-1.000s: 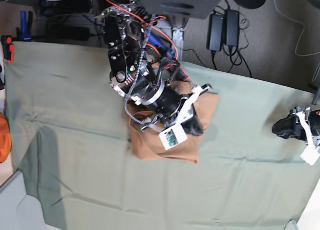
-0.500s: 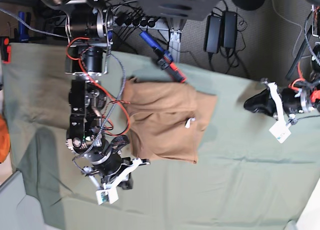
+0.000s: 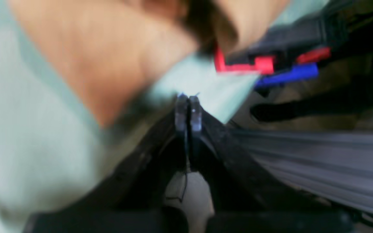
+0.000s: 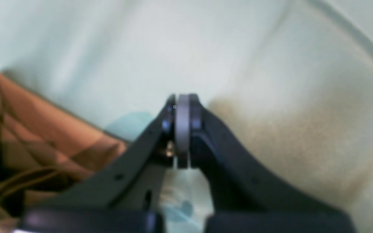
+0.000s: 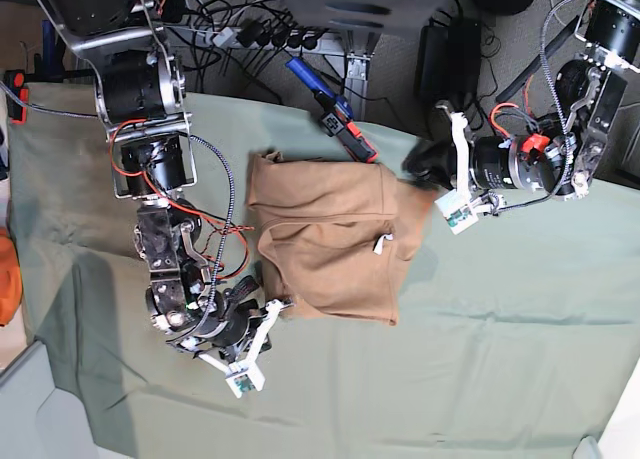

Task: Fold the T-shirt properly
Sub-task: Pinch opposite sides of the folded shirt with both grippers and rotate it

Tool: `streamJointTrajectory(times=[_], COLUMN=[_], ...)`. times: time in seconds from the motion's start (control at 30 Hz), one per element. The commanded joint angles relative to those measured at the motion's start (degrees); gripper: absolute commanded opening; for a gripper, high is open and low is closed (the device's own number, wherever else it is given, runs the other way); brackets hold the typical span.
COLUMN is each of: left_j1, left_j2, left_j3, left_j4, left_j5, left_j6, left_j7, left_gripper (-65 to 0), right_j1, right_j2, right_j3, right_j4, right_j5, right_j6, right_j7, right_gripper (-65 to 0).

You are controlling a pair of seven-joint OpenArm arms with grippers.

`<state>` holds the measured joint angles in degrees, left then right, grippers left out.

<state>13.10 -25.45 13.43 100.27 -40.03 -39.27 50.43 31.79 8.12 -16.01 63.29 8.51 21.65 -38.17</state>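
Observation:
The tan T-shirt (image 5: pixel 325 244) lies folded into a compact rectangle in the middle of the sage-green cloth (image 5: pixel 500 319), a small white tag showing at its right side. My left gripper (image 5: pixel 422 165) hovers just beyond the shirt's upper right corner. In the left wrist view it (image 3: pixel 188 103) is shut with nothing between its fingers, and the T-shirt (image 3: pixel 108 48) is a tan blur ahead of it. My right gripper (image 5: pixel 258 301) sits by the shirt's lower left corner. It (image 4: pixel 181 103) is shut and empty above green cloth, with the T-shirt (image 4: pixel 44 129) to its right.
A red-and-blue clamp (image 5: pixel 335 114) grips the cloth's far edge just behind the shirt, and the clamp (image 3: pixel 270 64) shows blurred in the left wrist view. An orange object (image 5: pixel 8 274) sits at the left edge. Cables and power bricks (image 5: pixel 435 49) lie beyond the table.
My right arm has left the top of the shirt and swung to its lower left corner. My left arm has come in from the far right to the upper right corner, its gripper shutting.

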Motion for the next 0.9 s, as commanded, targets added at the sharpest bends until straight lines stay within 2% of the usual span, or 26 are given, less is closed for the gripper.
streamJointTrajectory(times=[0.0, 0.1, 0.27, 0.53, 0.67, 0.87], left_j1=[-0.76, -0.90, -3.23, -7.39, -10.01, -16.37], left_j2=[0.00, 1.05, 1.01, 1.03, 0.94, 0.81], left_j3=[-0.37, -0.37, -0.37, -0.37, -0.37, -0.37], left_j4=[0.87, 0.85, -0.13, -9.42, -14.19, -21.57], left_j5=[-0.48, 0.87, 7.37, 7.74, 8.17, 8.98], left_j6=[-0.73, -0.73, -0.73, -0.73, -0.73, -0.73], left_j7=[-0.94, -2.58, -10.36, -11.28, -11.34, -13.70], left_gripper=[-65.0, -65.0, -65.0, -65.0, -65.0, -65.0], right_j1=[1.97, 1.92, 1.99, 1.99, 1.99, 1.77], right_j2=[-0.02, -0.02, -0.02, 0.07, 2.03, 6.27], right_j3=[-0.76, -3.54, -5.35, -5.35, -5.35, -5.35], right_j4=[0.42, -0.44, -0.46, -0.46, -0.44, 0.17], right_j5=[0.31, 0.28, 0.96, 3.08, 5.18, 11.50], right_j6=[4.81, 4.81, 4.85, 5.81, 5.81, 5.86], right_j7=[0.92, 0.09, -0.35, -2.40, -3.67, -7.10], right_gripper=[-65.0, -65.0, -65.0, -65.0, -65.0, -65.0])
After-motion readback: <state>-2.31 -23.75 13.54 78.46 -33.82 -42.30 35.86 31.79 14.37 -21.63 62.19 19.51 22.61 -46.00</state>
